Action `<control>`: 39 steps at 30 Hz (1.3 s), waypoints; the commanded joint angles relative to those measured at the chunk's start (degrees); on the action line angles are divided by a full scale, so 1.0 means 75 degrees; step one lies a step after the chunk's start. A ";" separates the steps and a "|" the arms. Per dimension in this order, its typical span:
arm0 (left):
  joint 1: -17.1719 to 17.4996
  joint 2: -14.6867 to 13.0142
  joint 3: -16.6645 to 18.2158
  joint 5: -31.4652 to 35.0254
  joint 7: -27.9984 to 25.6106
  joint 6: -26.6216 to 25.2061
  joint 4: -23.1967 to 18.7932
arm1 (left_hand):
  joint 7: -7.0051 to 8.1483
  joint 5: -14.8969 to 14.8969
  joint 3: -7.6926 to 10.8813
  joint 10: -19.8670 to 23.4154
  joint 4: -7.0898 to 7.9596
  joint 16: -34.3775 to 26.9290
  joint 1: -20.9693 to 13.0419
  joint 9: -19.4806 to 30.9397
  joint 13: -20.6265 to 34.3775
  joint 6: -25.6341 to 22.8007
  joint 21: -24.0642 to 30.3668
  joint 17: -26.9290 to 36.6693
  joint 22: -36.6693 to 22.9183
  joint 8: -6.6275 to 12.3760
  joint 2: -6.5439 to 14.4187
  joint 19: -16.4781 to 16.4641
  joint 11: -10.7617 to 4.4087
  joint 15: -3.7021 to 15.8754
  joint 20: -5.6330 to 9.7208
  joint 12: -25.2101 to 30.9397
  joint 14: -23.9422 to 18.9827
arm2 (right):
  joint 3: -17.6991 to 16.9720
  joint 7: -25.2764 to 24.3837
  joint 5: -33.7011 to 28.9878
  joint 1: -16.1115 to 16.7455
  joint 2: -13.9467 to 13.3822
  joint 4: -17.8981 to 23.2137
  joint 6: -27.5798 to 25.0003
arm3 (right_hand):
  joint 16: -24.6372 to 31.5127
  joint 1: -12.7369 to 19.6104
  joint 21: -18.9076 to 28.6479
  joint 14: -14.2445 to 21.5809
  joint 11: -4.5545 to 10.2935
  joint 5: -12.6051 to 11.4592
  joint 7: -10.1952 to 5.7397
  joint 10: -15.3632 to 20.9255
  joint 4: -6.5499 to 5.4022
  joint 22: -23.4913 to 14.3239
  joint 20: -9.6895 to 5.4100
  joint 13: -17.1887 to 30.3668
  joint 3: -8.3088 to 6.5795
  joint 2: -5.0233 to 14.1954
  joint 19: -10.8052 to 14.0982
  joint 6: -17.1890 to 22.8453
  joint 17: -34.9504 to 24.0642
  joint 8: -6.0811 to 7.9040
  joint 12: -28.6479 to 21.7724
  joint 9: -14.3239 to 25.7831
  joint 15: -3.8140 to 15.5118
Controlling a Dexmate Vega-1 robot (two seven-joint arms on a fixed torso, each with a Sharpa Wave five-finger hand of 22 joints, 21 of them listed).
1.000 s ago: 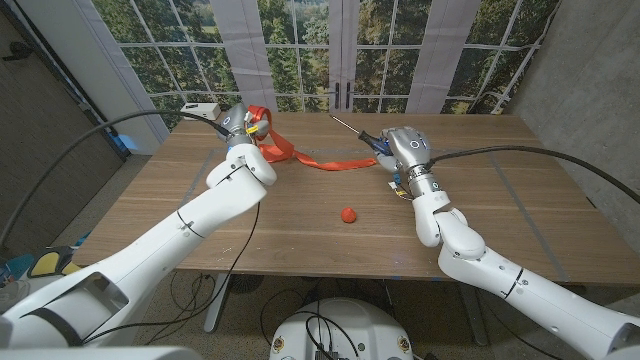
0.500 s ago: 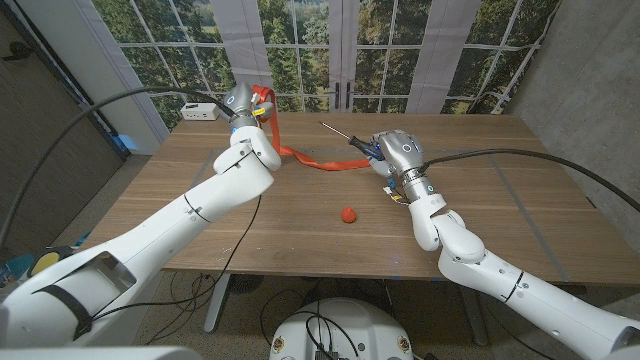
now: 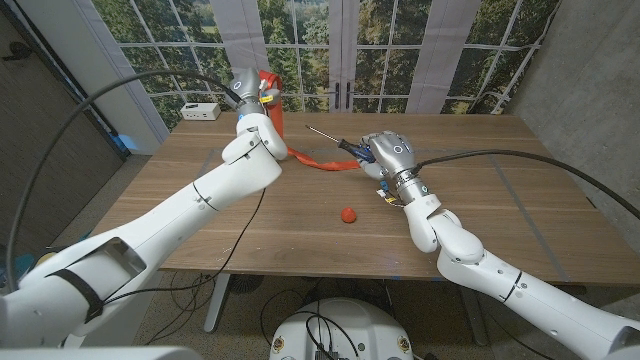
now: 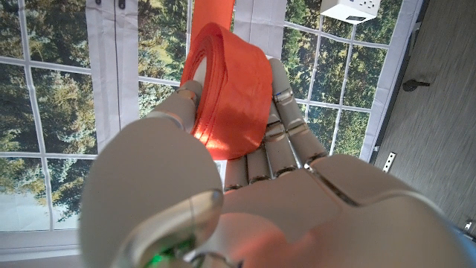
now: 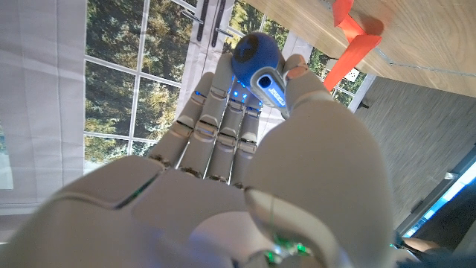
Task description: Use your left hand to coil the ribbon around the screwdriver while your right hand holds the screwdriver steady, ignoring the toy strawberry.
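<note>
My left hand (image 3: 250,98) is raised above the table's far left and grips an orange ribbon roll (image 3: 268,84). In the left wrist view the ribbon roll (image 4: 227,97) sits between the thumb and fingers of that hand (image 4: 253,201). A loose ribbon strip (image 3: 318,161) hangs from the roll and trails across the table to the screwdriver (image 3: 332,139). My right hand (image 3: 387,154) grips the screwdriver's blue handle (image 5: 256,61), its thin shaft pointing toward the far left. The right wrist view shows this hand (image 5: 245,164) and a bit of ribbon (image 5: 355,31).
A small red toy strawberry (image 3: 347,214) lies on the wooden table (image 3: 520,210) in front of the screwdriver. A white box (image 3: 202,110) sits at the far left corner. Windows stand behind the table.
My left hand has lifted the ribbon roll higher and a little to the right, pulling the strip up. My right hand has shifted left with the screwdriver.
</note>
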State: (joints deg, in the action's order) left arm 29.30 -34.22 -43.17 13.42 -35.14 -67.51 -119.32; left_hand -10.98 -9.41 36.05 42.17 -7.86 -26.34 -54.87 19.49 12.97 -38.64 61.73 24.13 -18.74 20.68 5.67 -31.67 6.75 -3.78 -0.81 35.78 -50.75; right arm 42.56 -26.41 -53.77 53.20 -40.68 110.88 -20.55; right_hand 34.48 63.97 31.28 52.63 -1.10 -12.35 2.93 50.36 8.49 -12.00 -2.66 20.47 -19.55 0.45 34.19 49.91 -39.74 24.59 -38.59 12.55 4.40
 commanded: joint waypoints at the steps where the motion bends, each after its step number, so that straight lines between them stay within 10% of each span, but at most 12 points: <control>1: -0.0357 0.0163 -0.0253 0.0346 0.0276 0.0096 0.0039 | 0.0939 -0.0031 0.0297 0.1840 0.0322 0.0035 -0.0607 0.0097 0.1248 -0.1400 0.0119 0.0021 0.0013 0.0023 0.0715 0.0053 -0.1899 0.1860 0.0013 0.0758 -0.1455 | 0.0051 -0.0012 -0.0143 -0.0144 0.0125 -0.0097 0.0498 | -0.0006 0.0984 0.0049 0.0488 0.0552 -0.0044 -0.0801 0.0585 -0.0031 0.0000 -0.0005 0.0389 -0.0011 0.0982 -0.0054 0.0824 -0.0035 0.0200 -0.0011 0.0115 0.1067; 39: -0.0434 0.0080 -0.0153 -0.0015 0.1704 0.0899 -0.0413 | 0.0954 -0.0036 0.0260 0.1783 0.0289 0.0188 -0.0619 0.0200 0.1206 -0.1462 0.0658 0.0121 0.0270 -0.0158 0.0714 0.0236 -0.1858 0.1838 0.0020 0.0810 -0.1507 | 0.0680 0.0313 -0.0678 -0.1492 0.1051 -0.1117 0.1067 | -0.0129 0.1004 0.0195 0.0546 0.0611 -0.0057 -0.0826 0.0676 -0.0036 0.0018 -0.0010 0.0435 0.0038 0.0974 -0.0121 0.0823 -0.0119 0.0216 -0.0011 0.0107 0.1071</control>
State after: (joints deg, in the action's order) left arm 25.30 -33.05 -45.84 15.42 -25.68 -63.06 -120.92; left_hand -11.05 -9.31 35.98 41.85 -7.80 -25.02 -54.77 20.93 12.97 -38.78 66.15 24.94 -16.75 19.68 5.77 -30.33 6.43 -3.47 -0.75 36.00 -51.25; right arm 46.28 -24.09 -58.33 45.29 -34.89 105.10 -13.62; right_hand 33.64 64.35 32.43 53.25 -0.89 -12.64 2.93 50.58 8.43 -11.71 -2.65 20.49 -19.26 0.07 33.34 49.91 -40.55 25.25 -38.59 12.55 4.41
